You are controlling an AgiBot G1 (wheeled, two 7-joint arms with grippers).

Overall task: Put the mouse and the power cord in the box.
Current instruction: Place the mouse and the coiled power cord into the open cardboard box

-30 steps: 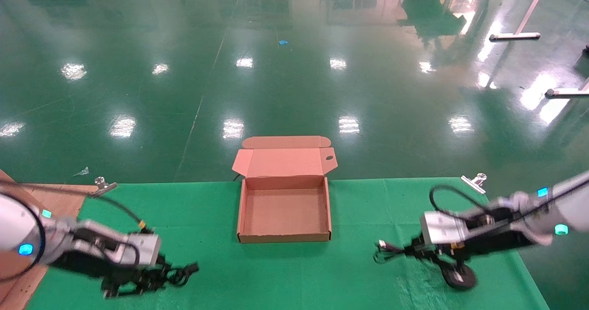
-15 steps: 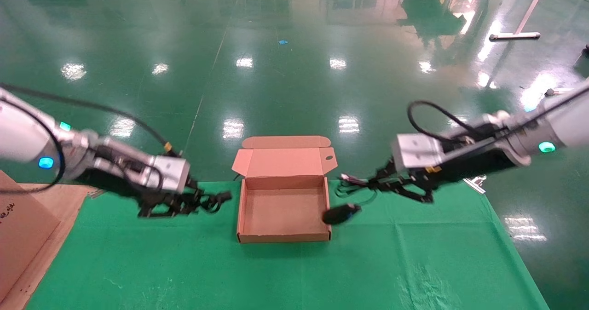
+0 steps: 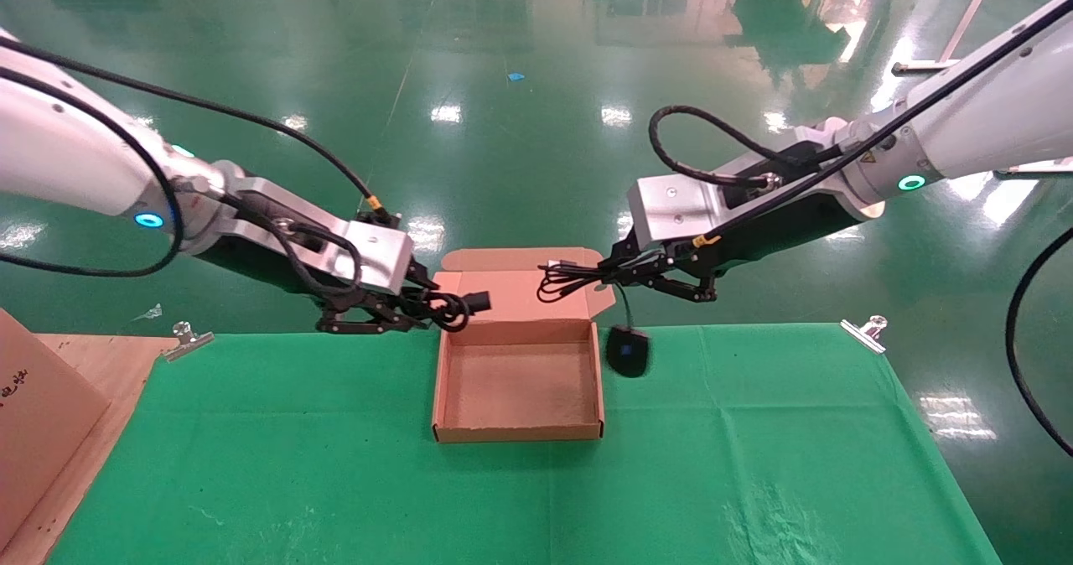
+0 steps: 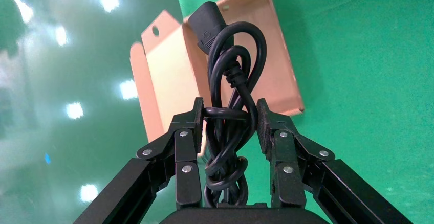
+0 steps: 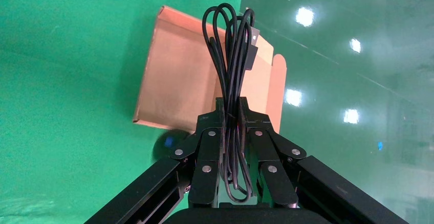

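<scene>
The box (image 3: pixel 515 393) lies open at the far middle of the green cloth, lid (image 3: pixel 520 295) tilted back. My left gripper (image 3: pixel 422 305) hovers just left of the box's back corner, shut on the bunched power cord (image 3: pixel 457 307); the left wrist view shows the cord (image 4: pixel 234 75) pinched between the fingers (image 4: pixel 193 116) above the box (image 4: pixel 279 75). Above the lid's right side, my right gripper (image 3: pixel 616 278) is shut on the mouse's bundled cable (image 3: pixel 570 276). The mouse (image 3: pixel 628 351) dangles below, just outside the box's right wall. In the right wrist view the cable (image 5: pixel 233 45) sticks out over the box (image 5: pixel 179 81).
A brown cardboard sheet (image 3: pixel 33 414) leans at the table's left edge. Metal clips (image 3: pixel 186 337) (image 3: pixel 865 330) pin the green cloth (image 3: pixel 335 464) at the far corners. The table's far edge runs just behind the box, with glossy floor beyond.
Both arms have risen from the front of the table and swung inward and back to the box. The mouse has left the cloth and now hangs by its cable.
</scene>
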